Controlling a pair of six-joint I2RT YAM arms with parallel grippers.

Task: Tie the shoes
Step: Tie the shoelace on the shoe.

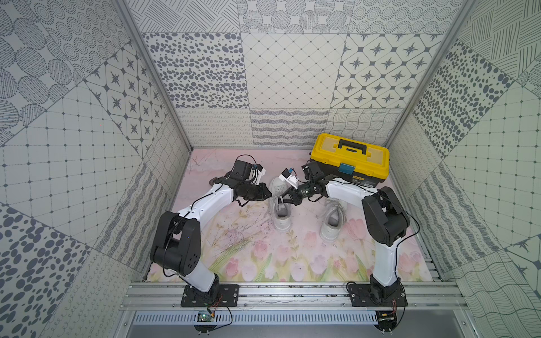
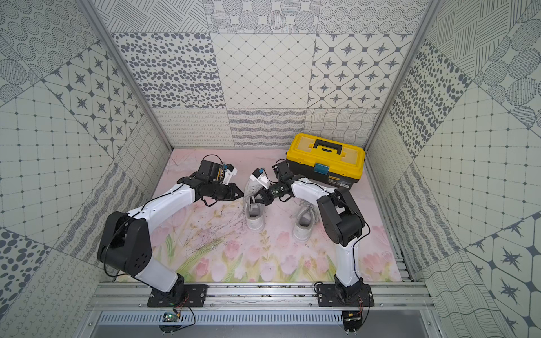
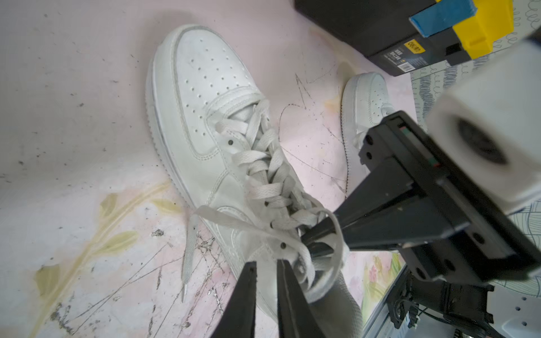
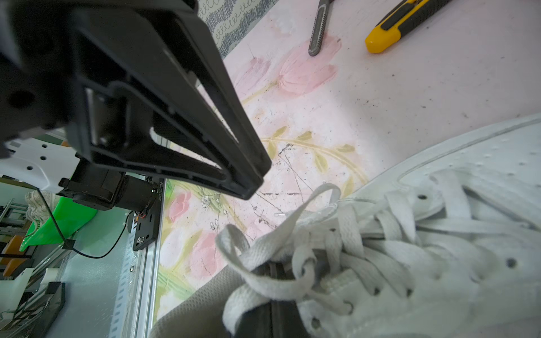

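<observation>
Currently, the inner sneaker and the second sneaker stand side by side on the floral mat. Their toes point toward the back wall, in front of the yellow toolbox. We are working on the inner sneaker.

**Tool state**
- Right gripper: closed on a lace loop at the top eyelets of the inner sneaker. We judge that this hold serves to stand the loop up and tension the lacing, so the other strand can be routed round it.
- Left gripper: jaws narrow, with a slim gap between them and nothing in it. It hovers just beside the loop, close to the strand that runs out to the free lace end, which lies slack on the mat. We judge that the narrow setting suits a thin, flat lace.

**Limits of view**
- The right gripper's pinch point is buried under lace in both wrist views, so we cannot tell how many layers it holds.
- In both top views the grippers cover the lacing, and no knot status can be read there.
- The second sneaker's laces look loose, but the right arm covers its toe.
- A yellow utility knife and a grey tool lie on the mat, both cut off by the frame edge. We cannot identify the grey tool further.
</observation>
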